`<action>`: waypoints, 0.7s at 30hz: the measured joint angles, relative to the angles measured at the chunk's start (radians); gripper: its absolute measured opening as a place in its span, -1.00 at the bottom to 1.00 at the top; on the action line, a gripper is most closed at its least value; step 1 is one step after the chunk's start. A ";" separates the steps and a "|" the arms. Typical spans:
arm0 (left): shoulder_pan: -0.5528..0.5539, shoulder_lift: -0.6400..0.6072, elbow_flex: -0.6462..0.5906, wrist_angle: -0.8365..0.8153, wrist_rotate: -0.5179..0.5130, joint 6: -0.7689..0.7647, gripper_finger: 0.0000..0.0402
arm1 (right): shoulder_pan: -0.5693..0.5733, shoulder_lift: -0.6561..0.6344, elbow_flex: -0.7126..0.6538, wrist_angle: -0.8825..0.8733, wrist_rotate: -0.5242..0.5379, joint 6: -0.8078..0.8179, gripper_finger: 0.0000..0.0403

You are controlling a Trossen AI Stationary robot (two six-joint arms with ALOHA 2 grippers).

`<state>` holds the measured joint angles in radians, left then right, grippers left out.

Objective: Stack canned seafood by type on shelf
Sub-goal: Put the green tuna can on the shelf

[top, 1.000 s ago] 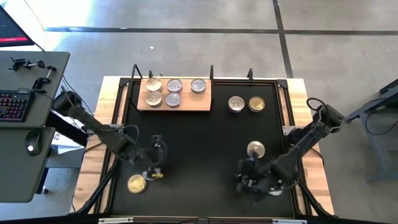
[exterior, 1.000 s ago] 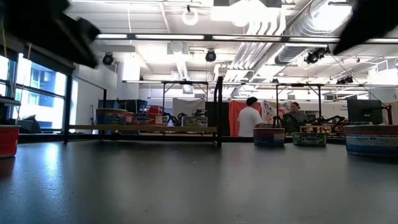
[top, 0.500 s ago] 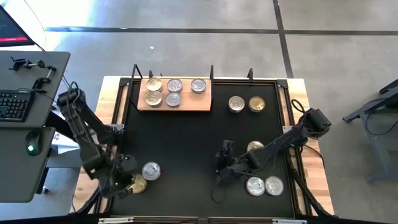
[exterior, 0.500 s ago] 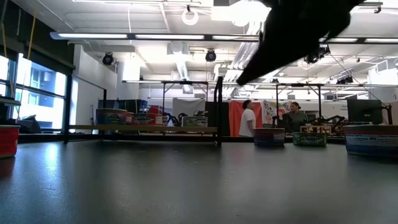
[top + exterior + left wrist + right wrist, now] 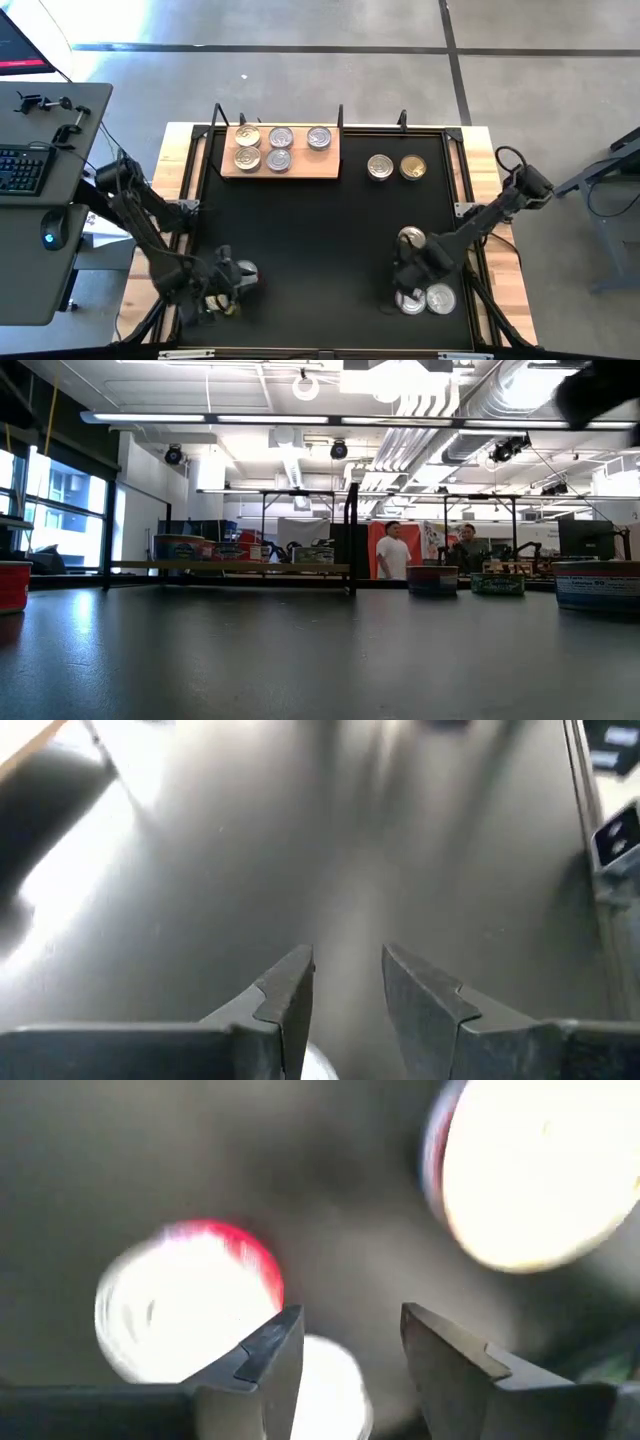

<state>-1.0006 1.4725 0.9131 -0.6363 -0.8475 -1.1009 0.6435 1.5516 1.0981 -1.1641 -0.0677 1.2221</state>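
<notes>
A wide stretch of the black rectangular table top (image 5: 320,235) is left bare between the two arms, bounded by a light wooden border at each side. Along the far edge, toward the left, the flat light-brown wooden shelf board (image 5: 280,152) is laid; five short round silver-lidded tins (image 5: 279,148) are set on it, three in the far row and two in the near row, with the near right corner of the board bare. Just right of the board, two more tins, one silver (image 5: 379,167) and one gold-lidded (image 5: 412,166), are placed side by side on the black surface.

The left gripper (image 5: 345,990) is held low at the near left corner, its fingers parted with nothing between them; a silver tin (image 5: 244,273) is seen just beside it. The right gripper (image 5: 340,1345) is poised near the right edge over a cluster of silver tins (image 5: 428,298), its fingers also apart and empty. One further tin (image 5: 411,238) is seen just beyond that arm.
</notes>
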 joint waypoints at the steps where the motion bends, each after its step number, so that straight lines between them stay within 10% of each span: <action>1: 0.020 0.018 0.000 0.037 0.005 0.063 -0.43 | 0.030 -0.001 0.000 0.001 -0.021 0.050 -0.20; 11: 0.242 0.150 0.000 0.239 0.154 0.529 -0.43 | 0.239 0.049 0.000 0.080 -0.082 0.516 -0.26; 21: 0.262 0.117 0.000 0.164 0.097 0.598 -0.43 | 0.259 0.140 0.000 0.045 -0.066 0.542 -0.68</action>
<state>-0.7383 1.5897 0.9131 -0.4724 -0.7507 -0.5028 0.9025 1.6919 1.0981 -1.1192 -0.1333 1.7639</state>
